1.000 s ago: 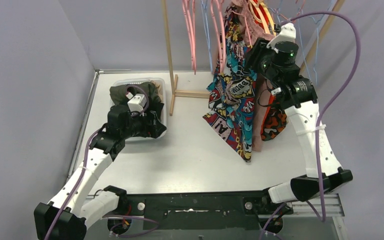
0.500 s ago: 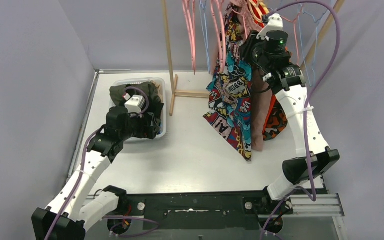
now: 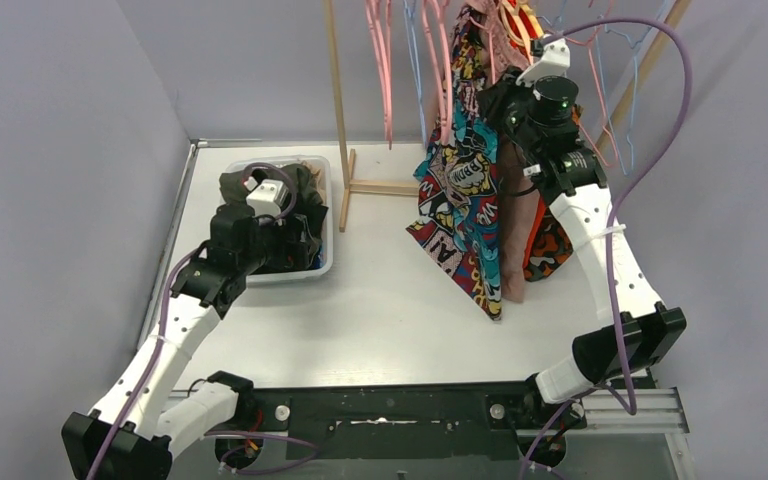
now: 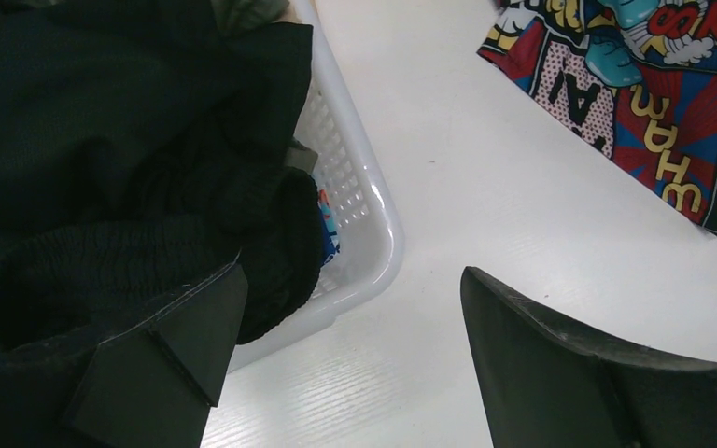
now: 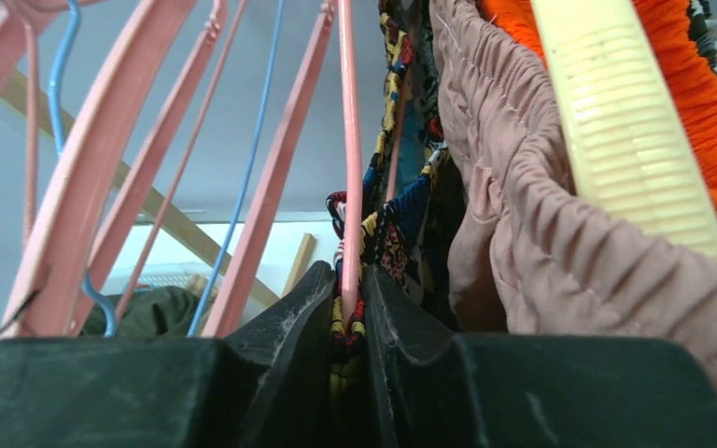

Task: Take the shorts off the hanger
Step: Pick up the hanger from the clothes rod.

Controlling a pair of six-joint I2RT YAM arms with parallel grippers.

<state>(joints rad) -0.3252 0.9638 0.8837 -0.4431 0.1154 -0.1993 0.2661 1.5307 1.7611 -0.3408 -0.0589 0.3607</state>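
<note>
1. Right arm (image 3: 600,250) is raised steeply from its near-right base, with the elbow low at the right and the wrist up at the garments hung on the wooden rack (image 3: 338,110).
2. Right gripper (image 5: 347,280) is closed almost fully. The waistband of the comic-print shorts (image 3: 460,210) and the rod of a pink hanger (image 5: 348,140) are pinched between its fingers.
3. The comic-print shorts are hung at far centre, with the hem draped onto the table (image 3: 390,310).
4. Dusty pink shorts (image 5: 523,215) and orange shorts (image 5: 700,121) are hung just right of the grip, with a cream hanger (image 5: 616,121) laid across them.
5. Left arm (image 3: 175,330) is stretched toward the far left, with the wrist over the near right corner of the white basket (image 4: 373,233).
6. Left gripper (image 4: 352,275) is spread wide with nothing held. One finger lies over the black shorts (image 4: 103,140) piled in the basket, the other over bare table.
</note>
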